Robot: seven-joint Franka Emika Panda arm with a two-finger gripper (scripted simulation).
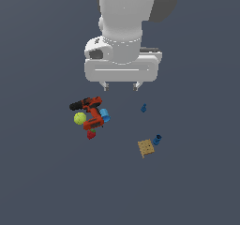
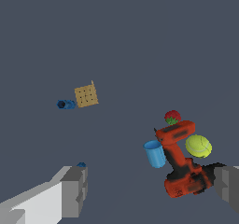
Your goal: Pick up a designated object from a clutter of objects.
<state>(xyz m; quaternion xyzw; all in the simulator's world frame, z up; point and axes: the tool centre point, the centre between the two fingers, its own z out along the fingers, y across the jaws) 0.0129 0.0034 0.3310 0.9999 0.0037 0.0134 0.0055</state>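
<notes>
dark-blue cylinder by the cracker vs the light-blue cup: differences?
The dark-blue cylinder is smaller and darker than the light-blue cup. The cylinder lies on its side beside the tan cracker; the cup also lies on its side, against the red drill. Both are blue with one hollow end.

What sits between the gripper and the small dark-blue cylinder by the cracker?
Nothing visible blocks it. The gripper hangs open above the floor, and the dark-blue cylinder lies in the open beside the tan cracker. The tiny blue piece lies roughly along the way but low; the drill cluster lies well aside.
</notes>
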